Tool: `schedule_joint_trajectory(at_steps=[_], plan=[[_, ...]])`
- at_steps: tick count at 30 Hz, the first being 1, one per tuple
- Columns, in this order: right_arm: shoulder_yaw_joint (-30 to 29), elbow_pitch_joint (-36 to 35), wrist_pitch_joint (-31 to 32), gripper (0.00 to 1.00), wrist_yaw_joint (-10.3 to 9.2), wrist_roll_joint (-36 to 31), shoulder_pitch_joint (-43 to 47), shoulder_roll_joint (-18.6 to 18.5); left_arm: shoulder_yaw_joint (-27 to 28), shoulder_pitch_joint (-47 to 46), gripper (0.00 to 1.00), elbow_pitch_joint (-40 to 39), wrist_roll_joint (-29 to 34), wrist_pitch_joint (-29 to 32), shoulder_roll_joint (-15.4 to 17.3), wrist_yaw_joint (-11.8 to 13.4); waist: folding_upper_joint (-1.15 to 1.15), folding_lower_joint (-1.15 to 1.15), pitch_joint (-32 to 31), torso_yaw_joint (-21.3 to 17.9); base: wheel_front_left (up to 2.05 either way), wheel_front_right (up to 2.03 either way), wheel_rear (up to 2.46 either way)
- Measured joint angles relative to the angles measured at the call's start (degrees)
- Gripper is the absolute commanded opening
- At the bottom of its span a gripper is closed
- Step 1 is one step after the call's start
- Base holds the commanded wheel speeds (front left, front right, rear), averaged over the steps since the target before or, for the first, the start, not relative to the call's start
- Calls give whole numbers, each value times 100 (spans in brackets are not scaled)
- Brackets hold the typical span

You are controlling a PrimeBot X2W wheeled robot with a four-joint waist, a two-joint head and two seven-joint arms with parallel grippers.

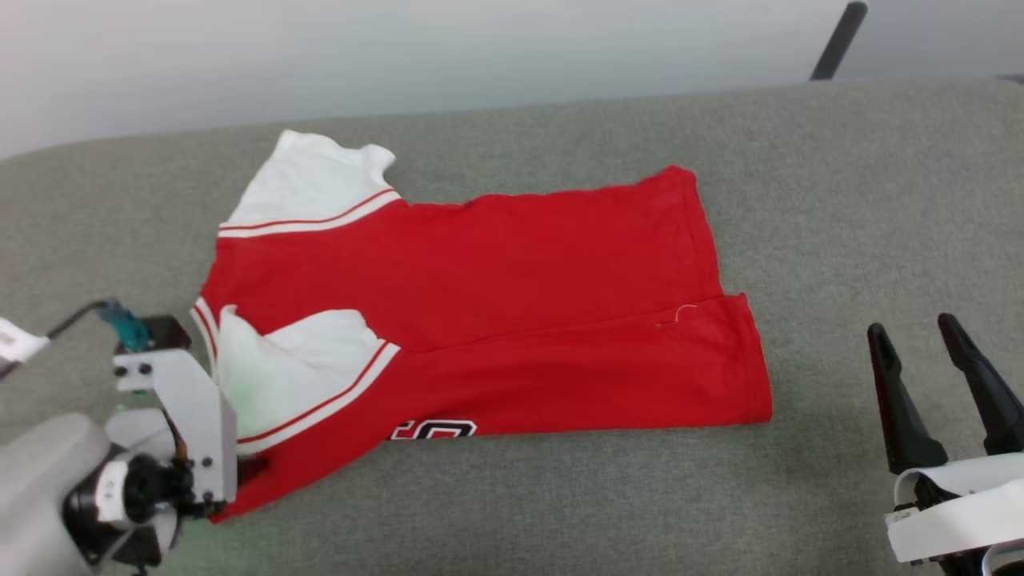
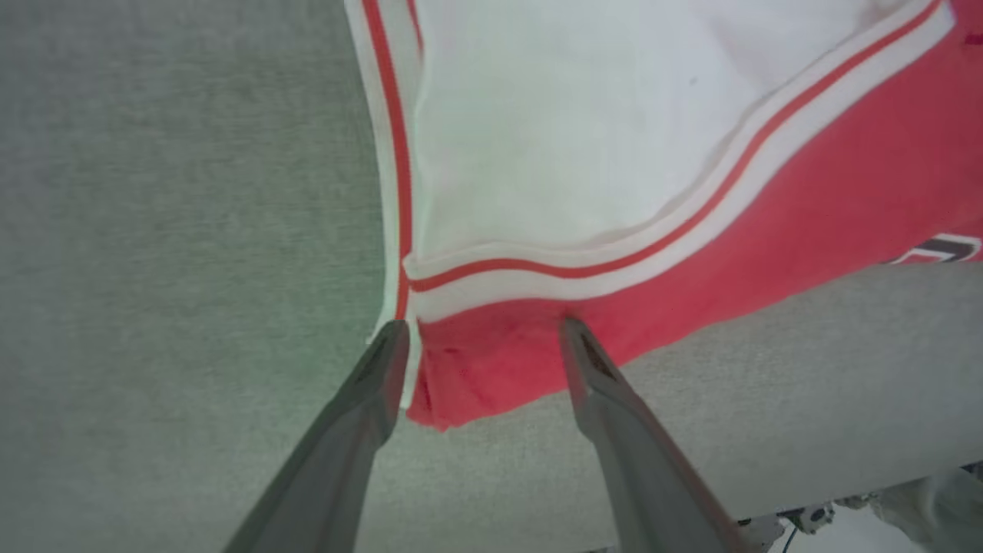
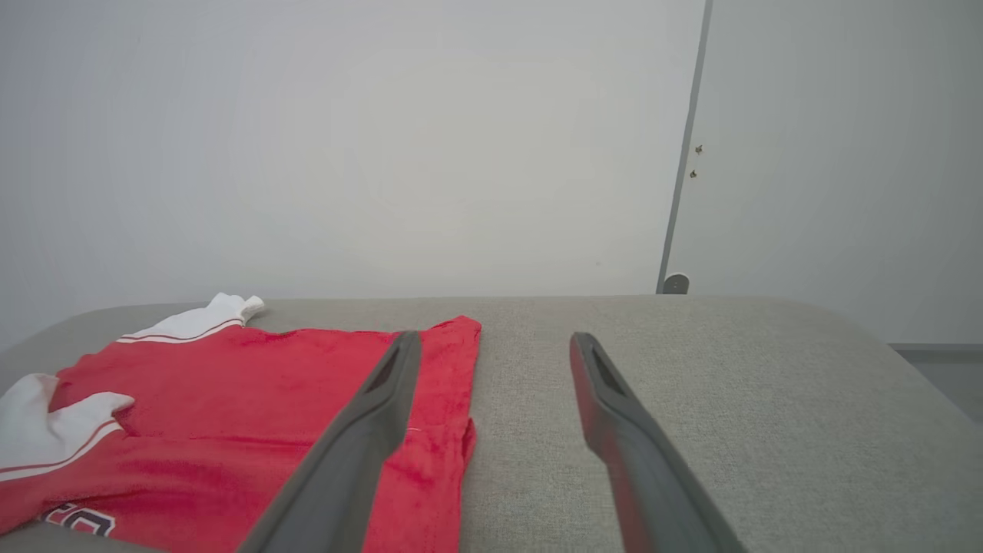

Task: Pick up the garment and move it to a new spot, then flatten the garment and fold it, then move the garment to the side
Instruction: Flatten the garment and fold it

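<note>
The garment (image 1: 496, 312), red with white short sleeves, lies on the grey surface (image 1: 840, 200) with its neck end to the left and its hem to the right. Its near long side is folded over, leaving a strip of the black-and-white graphic (image 1: 436, 430) showing. My left gripper (image 2: 484, 326) is open at the garment's near-left corner (image 2: 491, 369). Its two fingers straddle that red corner just below the striped trim of the white sleeve (image 2: 561, 138). In the head view the left wrist (image 1: 180, 408) covers that corner. My right gripper (image 1: 916, 330) stands open and empty to the right of the hem (image 3: 453, 399).
A pale wall runs behind the surface's far edge. A dark pole (image 1: 836, 40) leans at the back right. A door frame (image 3: 683, 153) shows in the right wrist view. The surface's near edge (image 2: 845, 484) is close below the left gripper.
</note>
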Motion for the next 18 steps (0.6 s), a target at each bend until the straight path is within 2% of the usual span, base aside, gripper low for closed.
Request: schedule_joint_trajectory(at_steps=[11,12,13,14,18], plan=[[-91,-48,11,100,0,31,-68,59,-109,-121,100,1072,-62,255,-463,-450,0,0,329,-137,0,0,0],[-100,-52,29,100,0,31,-69,64,-114,-143,92,1139,-75,296,-500,-455,0,0,336,-132,0,0,0],[-111,-56,34,100,0,31,-70,65,-111,-164,13,1179,-75,299,-536,-475,0,0,340,-122,0,0,0],[-119,-64,56,100,0,30,-74,66,-90,-175,0,1225,-77,268,-570,-516,0,0,343,-110,0,0,0],[-144,-63,208,100,0,49,-96,78,-110,-294,0,1377,69,159,-566,-677,0,0,348,-60,0,0,0]])
